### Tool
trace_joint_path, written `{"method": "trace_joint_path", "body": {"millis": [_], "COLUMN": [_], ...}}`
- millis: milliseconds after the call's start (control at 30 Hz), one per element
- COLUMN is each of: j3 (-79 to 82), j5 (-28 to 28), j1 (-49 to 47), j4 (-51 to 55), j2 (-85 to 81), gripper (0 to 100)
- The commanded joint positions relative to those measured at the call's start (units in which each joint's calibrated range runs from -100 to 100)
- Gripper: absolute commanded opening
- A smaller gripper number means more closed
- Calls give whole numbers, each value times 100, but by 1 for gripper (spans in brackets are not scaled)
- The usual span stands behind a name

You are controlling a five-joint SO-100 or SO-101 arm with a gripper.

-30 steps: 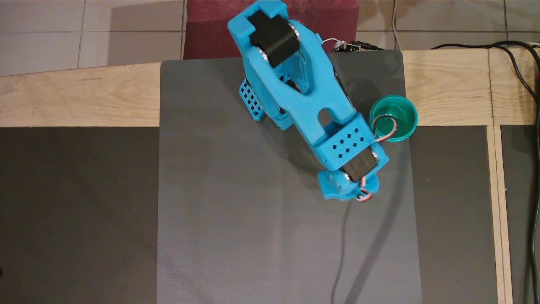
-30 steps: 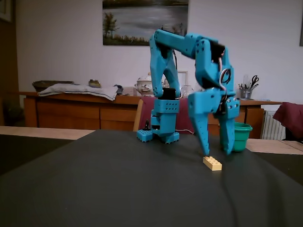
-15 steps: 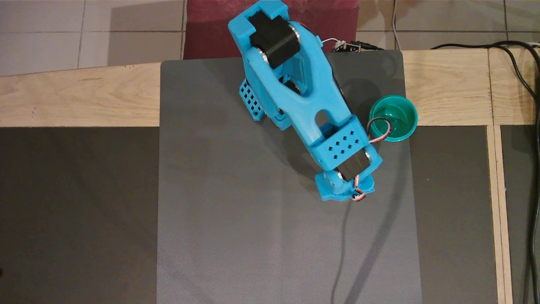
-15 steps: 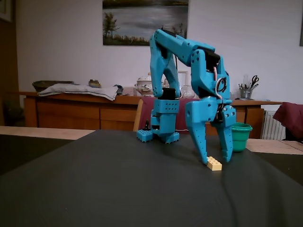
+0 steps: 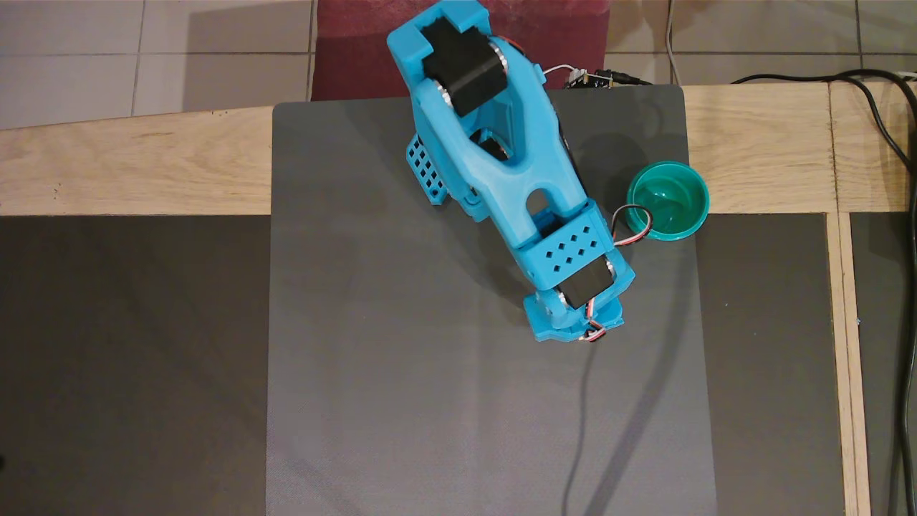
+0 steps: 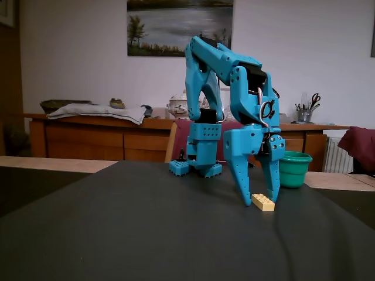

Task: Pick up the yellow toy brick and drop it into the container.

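Observation:
In the fixed view the yellow toy brick (image 6: 263, 202) lies flat on the dark mat. My blue gripper (image 6: 261, 201) points straight down, open, with one finger on each side of the brick and the tips at mat level. Neither finger visibly presses on it. The teal-green container (image 6: 295, 171) stands upright behind and to the right of the gripper. From overhead the wrist and gripper body (image 5: 571, 324) cover the brick, and the container (image 5: 689, 183) sits up and to the right, with the arm's red-and-black wire looping over its left rim.
A grey mat (image 5: 430, 373) covers the middle of the table, and the arm's base (image 6: 198, 167) stands at its far edge. Black cables (image 5: 888, 136) run along the right side. A wooden strip (image 5: 143, 165) borders the mat at the back.
The arm has lowered and drawn slightly left in the overhead view. The open fingers dropped from above the brick to straddle it at mat level. The brick has not moved.

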Motion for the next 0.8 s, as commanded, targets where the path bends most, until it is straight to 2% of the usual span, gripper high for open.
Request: {"method": "trace_joint_path", "body": {"millis": [0, 300, 533, 767], "j3": [7, -263, -2222, -3043], "j5": [-18, -232, -488, -1105], "j1": [47, 24, -263, -1709], "j4": [-14, 155, 2287, 3593], "j2": [-25, -134, -311, -1433], "gripper": [0, 0, 0, 0]}}
